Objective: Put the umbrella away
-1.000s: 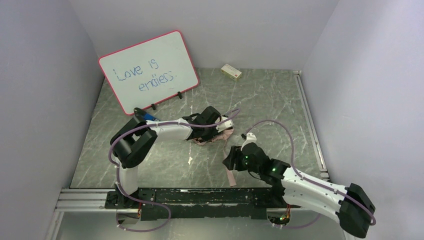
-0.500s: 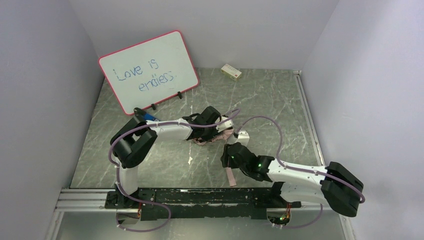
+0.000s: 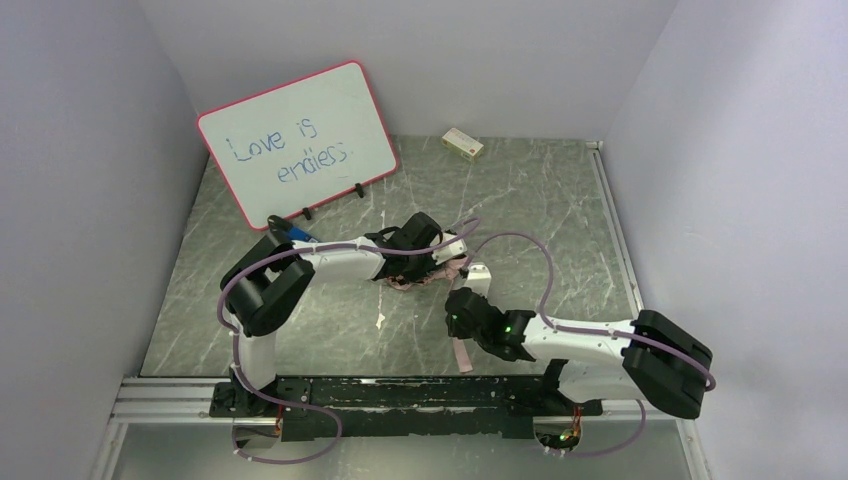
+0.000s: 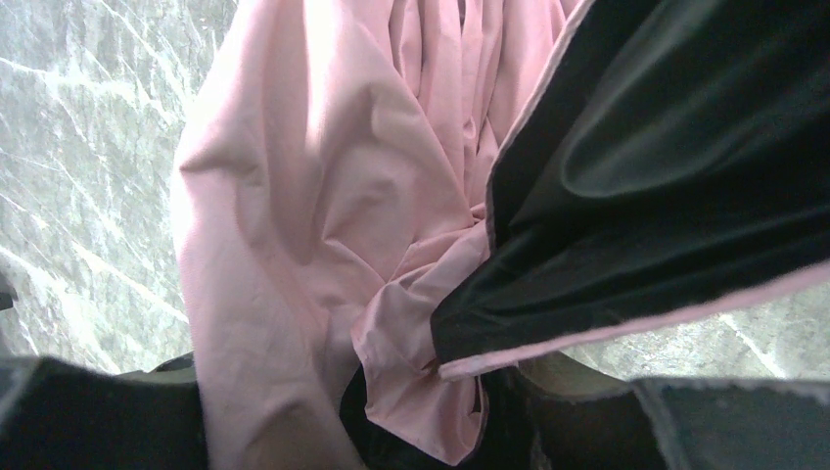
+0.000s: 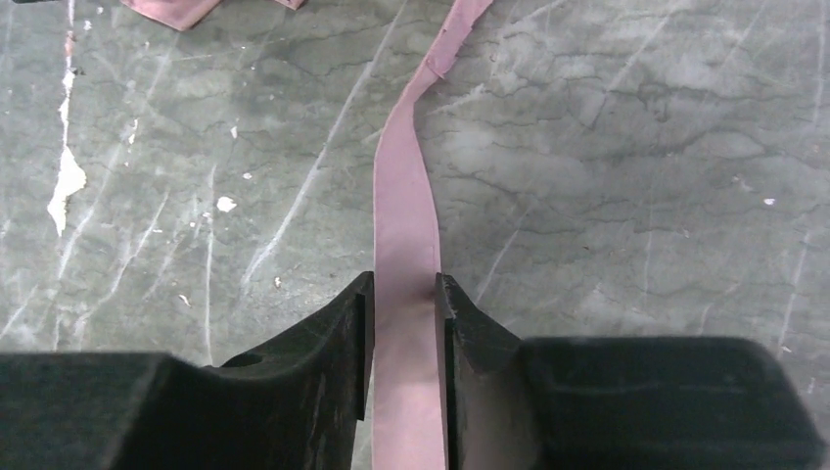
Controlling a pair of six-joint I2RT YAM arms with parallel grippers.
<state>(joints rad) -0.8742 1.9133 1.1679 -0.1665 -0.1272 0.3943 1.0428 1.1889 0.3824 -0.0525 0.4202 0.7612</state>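
Well, the right gripper (image 5: pixel 403 286), stretched low, pinches the pink strap (image 5: pixel 403 211) on the marble table (image 5: pixel 636 147). Left gripper (image 3: pixel 441 258) seems buried in the umbrella (image 4: pixel 294 196); its jaws I cannot tell.

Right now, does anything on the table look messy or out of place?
Yes. The umbrella lies crumpled mid-table, canopy bunched rather than folded, and its strap trails loose toward the near edge, running between the right hand's fingers. Small white flecks dot the tabletop beside it.
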